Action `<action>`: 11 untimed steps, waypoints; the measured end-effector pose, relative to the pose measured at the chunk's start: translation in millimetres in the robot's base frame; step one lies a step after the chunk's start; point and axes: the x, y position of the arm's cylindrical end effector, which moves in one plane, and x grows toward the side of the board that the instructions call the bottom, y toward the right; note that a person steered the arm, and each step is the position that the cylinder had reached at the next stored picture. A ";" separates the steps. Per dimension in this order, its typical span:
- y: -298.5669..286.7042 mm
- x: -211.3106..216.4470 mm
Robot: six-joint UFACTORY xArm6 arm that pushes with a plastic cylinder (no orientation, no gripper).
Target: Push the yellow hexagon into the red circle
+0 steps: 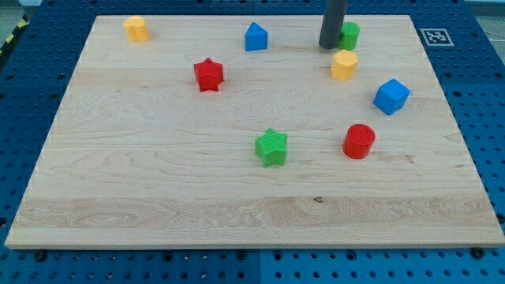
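my tip (329, 46) is sitting up-left of the yellow hexagon (344, 65); no fingers here, nothing held. it is needing a push straight down-view toward the red circle (359, 141).

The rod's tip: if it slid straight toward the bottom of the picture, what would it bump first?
Probably the yellow hexagon. My tip sits just left of the green block, and the yellow hexagon lies slightly right of that line, so it might only get clipped. Depth is hard to judge.
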 end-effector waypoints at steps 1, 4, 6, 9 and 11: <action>26.5 -3.0; 66.4 10.1; -6.7 36.1; 38.1 88.4; 38.3 165.2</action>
